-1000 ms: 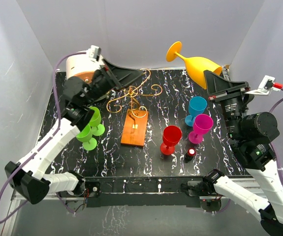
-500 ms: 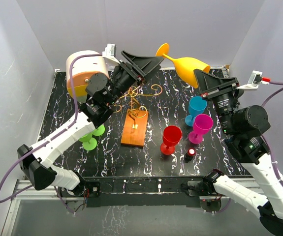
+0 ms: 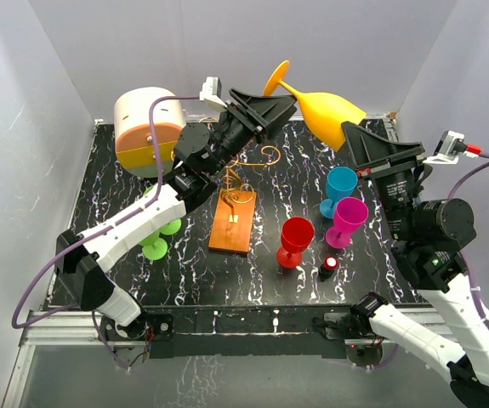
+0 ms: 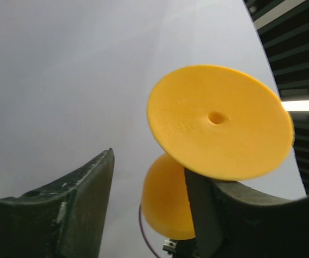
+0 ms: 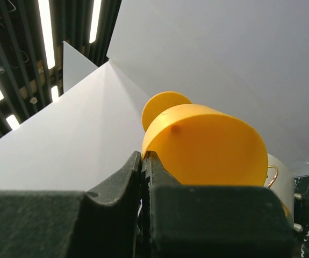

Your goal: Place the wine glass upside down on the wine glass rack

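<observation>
Left gripper (image 3: 285, 100) just reached wine glass (image 3: 333, 115) foot over far edge, jaws open and empty; right gripper (image 3: 356, 140) pinching rim. We expect handover.

Black surface (image 3: 253, 276) veined with white, enclosed on three sides by plain matte white panels: a back wall (image 3: 227, 42), a left wall (image 3: 14, 170) and a right wall (image 3: 474, 76). Above the enclosure, the wrist views show a dark slatted ceiling (image 5: 14, 54) carrying long, lit fluorescent strip lights (image 5: 45, 32).
</observation>
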Tool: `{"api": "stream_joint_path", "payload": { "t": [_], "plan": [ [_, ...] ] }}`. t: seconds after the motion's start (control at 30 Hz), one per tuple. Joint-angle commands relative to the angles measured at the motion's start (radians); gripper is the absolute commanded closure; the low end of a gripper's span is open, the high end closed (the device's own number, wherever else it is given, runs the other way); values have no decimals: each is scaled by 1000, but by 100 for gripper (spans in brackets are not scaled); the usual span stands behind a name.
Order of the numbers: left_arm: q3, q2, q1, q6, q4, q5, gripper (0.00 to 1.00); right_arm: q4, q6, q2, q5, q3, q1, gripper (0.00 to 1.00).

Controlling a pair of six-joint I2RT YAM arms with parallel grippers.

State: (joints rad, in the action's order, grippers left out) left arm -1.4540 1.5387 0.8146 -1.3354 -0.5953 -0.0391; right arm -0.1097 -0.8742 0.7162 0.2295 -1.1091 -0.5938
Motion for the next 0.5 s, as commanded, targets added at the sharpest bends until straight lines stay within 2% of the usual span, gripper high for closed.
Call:
{"api": "stream_joint_path", "payload": {
  "t": [0.0, 0.27, 0.47],
  "plan": [
    [-28, -24, 11, -8, -179, 30, 50, -67, -41, -10, -38, 26, -2, 100],
    [0, -42, 34, 26, -203, 54, 53, -91, -60, -7, -11, 36, -2, 100],
    [-24, -39, 34, 62, -197, 80, 53, -79, -70, 29, -58, 18, -2, 100]
  ]
}}
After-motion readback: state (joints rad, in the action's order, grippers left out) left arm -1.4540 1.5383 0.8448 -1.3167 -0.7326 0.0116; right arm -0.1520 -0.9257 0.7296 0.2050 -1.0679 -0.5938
